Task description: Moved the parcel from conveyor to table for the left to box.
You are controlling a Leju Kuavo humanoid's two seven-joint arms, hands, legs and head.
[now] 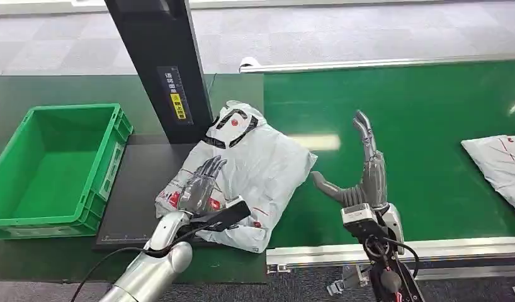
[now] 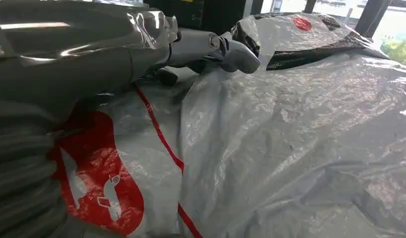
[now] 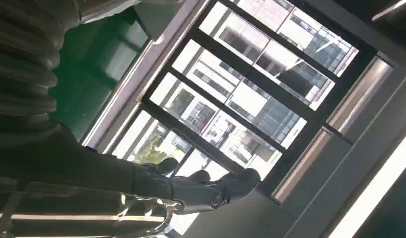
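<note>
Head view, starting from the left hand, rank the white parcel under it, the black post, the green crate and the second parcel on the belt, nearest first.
From the left hand:
1. White parcel, directly under the hand, touching it.
2. Black post, just behind the parcel.
3. Green crate, off to the left.
4. Second parcel, far right on the green belt.

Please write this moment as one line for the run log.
left hand: moving over parcel | parcel: on table, edge over conveyor | right hand: open, raised, apart from parcel | green box: empty
</note>
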